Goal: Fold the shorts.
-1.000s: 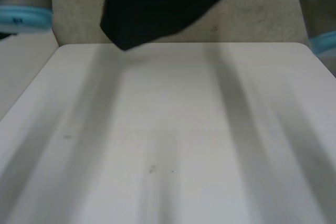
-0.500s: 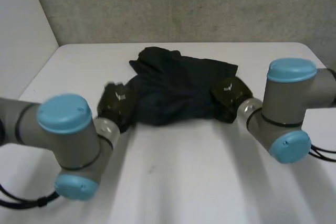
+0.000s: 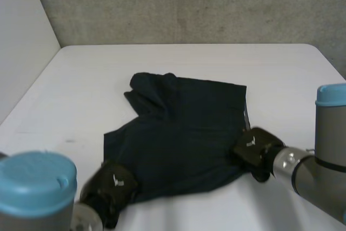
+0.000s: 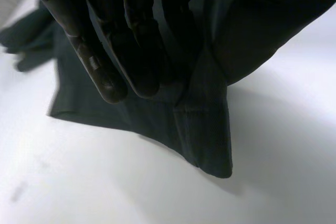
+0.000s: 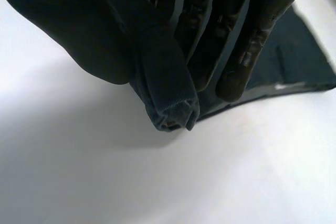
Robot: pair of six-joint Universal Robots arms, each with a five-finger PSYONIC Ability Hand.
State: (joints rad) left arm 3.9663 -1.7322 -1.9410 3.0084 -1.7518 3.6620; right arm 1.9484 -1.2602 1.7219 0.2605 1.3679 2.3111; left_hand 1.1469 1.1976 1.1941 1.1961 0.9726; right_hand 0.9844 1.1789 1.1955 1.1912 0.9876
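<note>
You've dragged the dark shorts (image 3: 184, 133) back toward you across the bench (image 3: 216, 58) in the last half second, and they're lying way flatter. Your left hand (image 3: 111, 185) and right hand (image 3: 254, 150) each pinch a near corner, but the far left is still bunched, so the first fold isn't ready.

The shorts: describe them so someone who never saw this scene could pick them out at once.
In the middle of the white table lies a dark cloth spread flat: the shorts. The left robot hand and right robot hand each pinch a near corner. Unlike the hard black hands, it is soft, dark navy and bunched at its far left.
</note>
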